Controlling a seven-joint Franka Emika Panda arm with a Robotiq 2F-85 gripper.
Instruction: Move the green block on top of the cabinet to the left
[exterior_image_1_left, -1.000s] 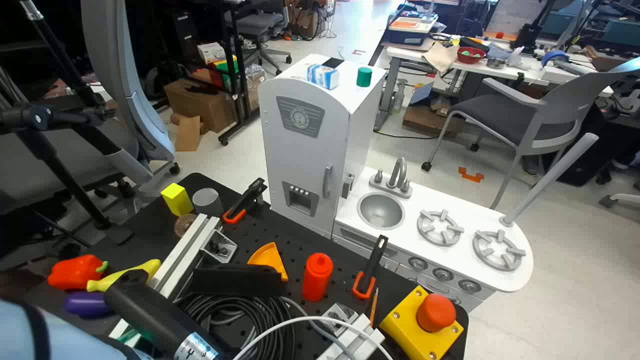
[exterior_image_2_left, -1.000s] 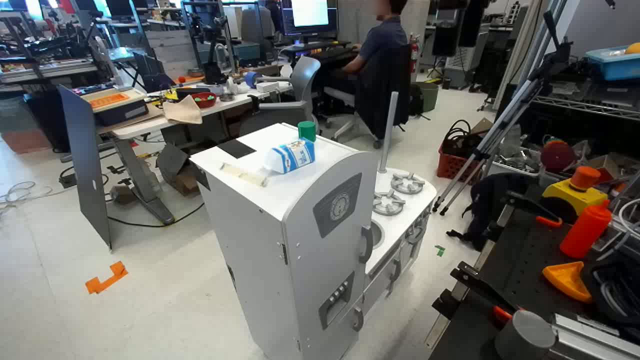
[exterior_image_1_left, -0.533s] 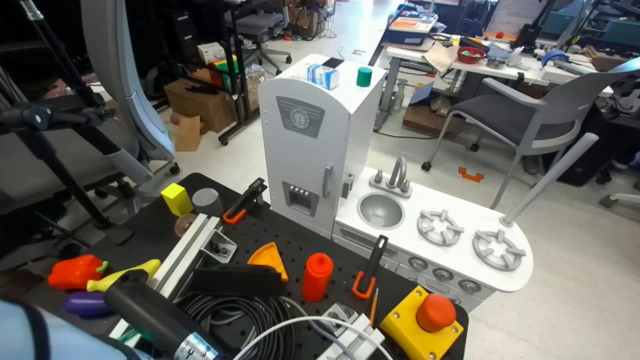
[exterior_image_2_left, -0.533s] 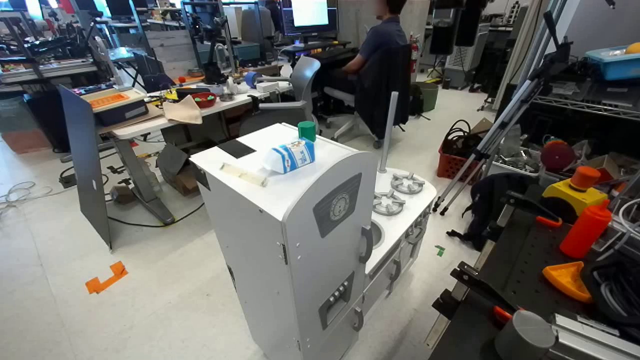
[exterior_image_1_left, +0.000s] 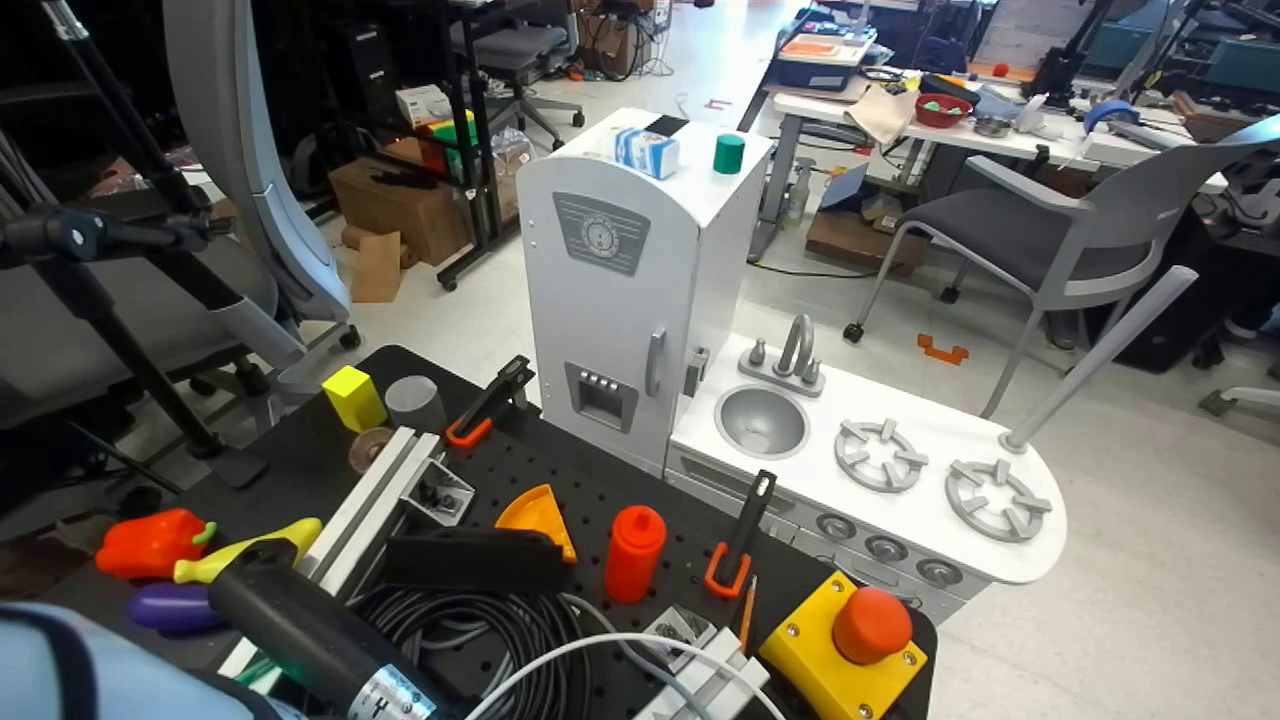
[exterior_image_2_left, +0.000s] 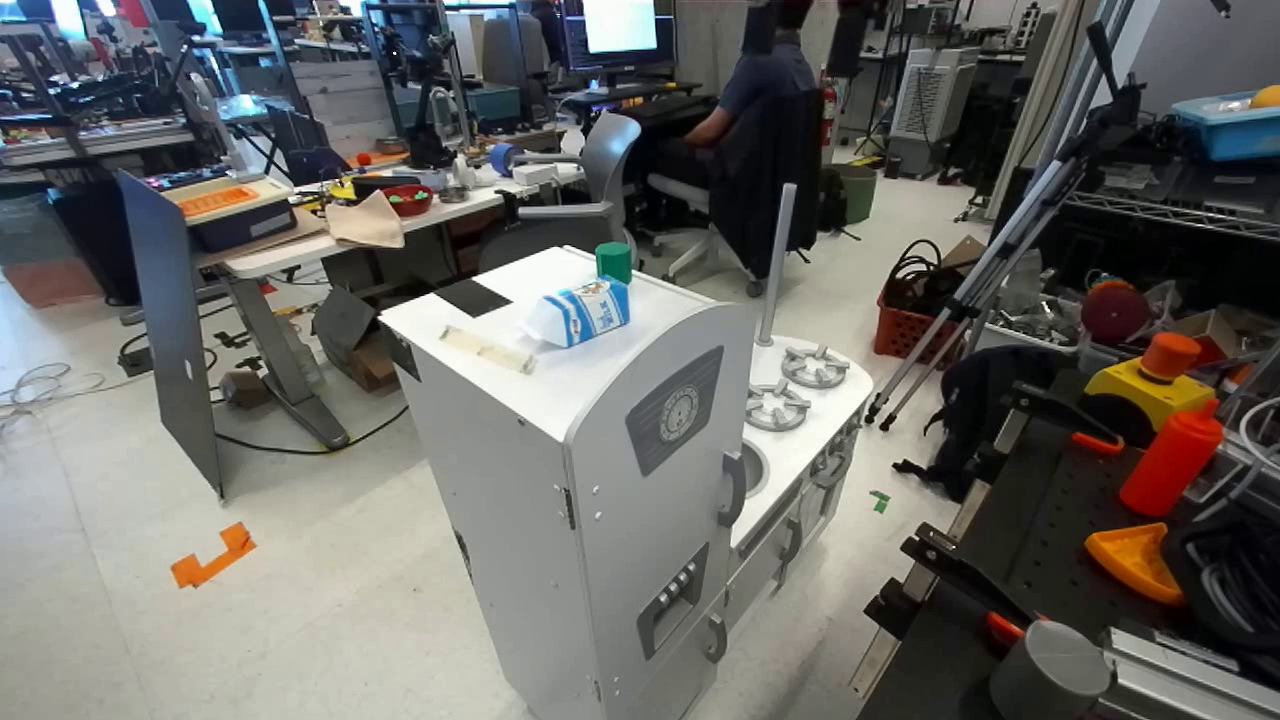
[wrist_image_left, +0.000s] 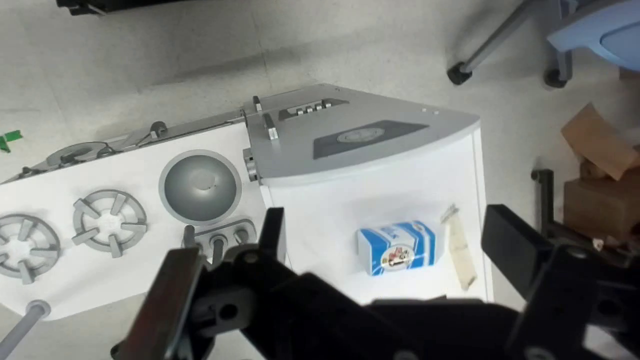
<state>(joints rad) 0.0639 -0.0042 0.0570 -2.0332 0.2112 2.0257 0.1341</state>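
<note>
Now here comes the black two-fingered gripper (exterior_image_2_left: 803, 30), sliding along the top edge in an exterior view, leaving the pale slatted appliance (exterior_image_2_left: 932, 105) in plain sight and hanging nearer the tall white-grey toy cabinet (exterior_image_1_left: 620, 290) than a moment ago. On the cabinet's roof, nothing budges: the small green cylindrical block (exterior_image_1_left: 729, 154) stands upright near the edge on the side of the round grey sink (exterior_image_1_left: 762, 421), and both exterior views agree. So this reads as approach, with the real job not yet begun. The fingers (wrist_image_left: 517, 250) stand wide apart, gripping nothing, and between them the wrist view looks down on the white-and-blue printed carton (wrist_image_left: 400, 248), lying flat well below. No block shows there, though; the gripper's own body probably masks it. And here's the catch: the carton lies beside the block, right on the leftward path if left means away from the sink. The gripper likely needs to shift across toward the sink side, come down over the block and lift it clear, or the carton risks a knock.
</note>
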